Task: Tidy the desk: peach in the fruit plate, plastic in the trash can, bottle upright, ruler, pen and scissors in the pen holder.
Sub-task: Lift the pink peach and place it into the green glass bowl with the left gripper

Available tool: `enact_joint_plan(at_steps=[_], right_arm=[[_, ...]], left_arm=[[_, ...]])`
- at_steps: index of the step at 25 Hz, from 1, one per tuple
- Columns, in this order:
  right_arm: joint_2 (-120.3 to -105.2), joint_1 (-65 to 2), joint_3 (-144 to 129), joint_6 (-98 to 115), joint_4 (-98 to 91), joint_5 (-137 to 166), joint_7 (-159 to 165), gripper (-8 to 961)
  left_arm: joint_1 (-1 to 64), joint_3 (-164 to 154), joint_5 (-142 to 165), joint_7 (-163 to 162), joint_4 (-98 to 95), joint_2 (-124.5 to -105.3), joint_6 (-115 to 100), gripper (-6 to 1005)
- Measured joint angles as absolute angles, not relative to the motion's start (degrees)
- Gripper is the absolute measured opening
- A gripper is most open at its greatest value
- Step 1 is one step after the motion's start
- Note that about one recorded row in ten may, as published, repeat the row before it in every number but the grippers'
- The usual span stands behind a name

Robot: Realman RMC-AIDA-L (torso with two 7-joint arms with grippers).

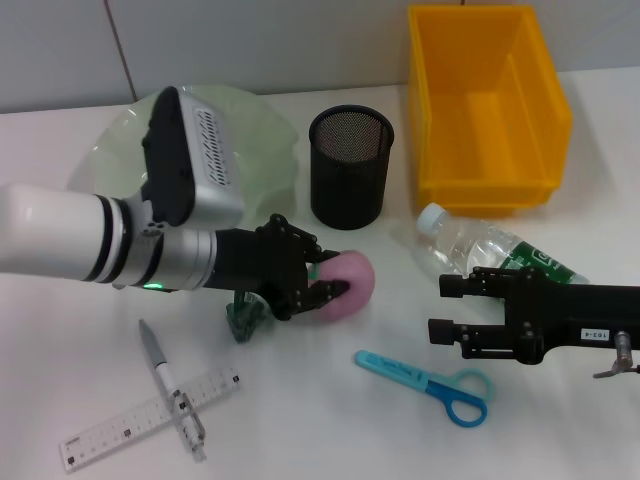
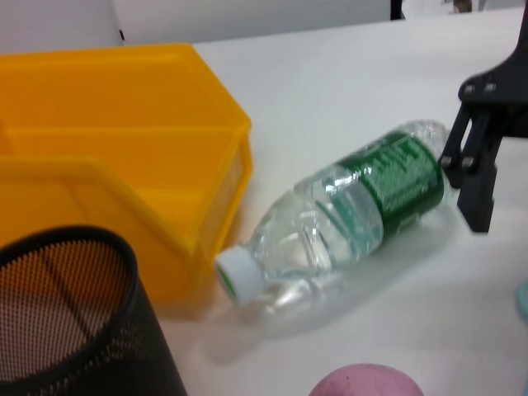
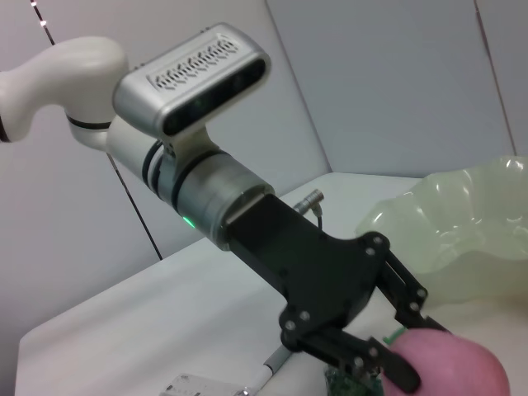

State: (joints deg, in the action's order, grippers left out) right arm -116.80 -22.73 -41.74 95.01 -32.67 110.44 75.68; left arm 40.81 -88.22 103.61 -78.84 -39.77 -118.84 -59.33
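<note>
The pink peach (image 1: pixel 348 284) rests on the table in front of the pen holder (image 1: pixel 350 166), and my left gripper (image 1: pixel 328 275) is shut on it from the left. In the right wrist view both black fingers (image 3: pixel 398 369) clamp the peach (image 3: pixel 462 371). A crumpled green plastic (image 1: pixel 243 316) lies just under that gripper. The bottle (image 1: pixel 497 250) lies on its side with its white cap toward the pen holder. Beside its label my right gripper (image 1: pixel 448 308) hangs open and holds nothing. The blue scissors (image 1: pixel 432 385), the pen (image 1: pixel 170 388) and the ruler (image 1: pixel 150 420) lie flat at the front.
The pale green fruit plate (image 1: pixel 255 125) sits at the back left, partly hidden by my left arm. A yellow bin (image 1: pixel 487 105) stands at the back right, close behind the bottle (image 2: pixel 363 198). The pen lies across the ruler.
</note>
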Motion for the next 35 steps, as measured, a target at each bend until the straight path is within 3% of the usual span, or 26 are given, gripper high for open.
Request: enact_joint_plan(at_steps=[14, 22, 35], right_arm=[[-116.81, -22.68, -41.75, 95.01, -32.78, 110.38, 76.17, 727], [-116.86, -22.85, -41.74, 95.01, -32.90, 110.20, 76.19, 726], [-117.16, -23.39, -41.74, 95.01, -32.89, 110.22, 75.85, 726]], left_arm=[[32.40, -65.86, 95.24, -79.89, -44.49, -118.36, -72.08, 247], [32.98, -60.44, 80.09, -73.14, -31.99, -118.66, -65.32, 157], [35.91, -63.26, 72.31, -64.68, -24.68, -119.08, -47.75, 129]])
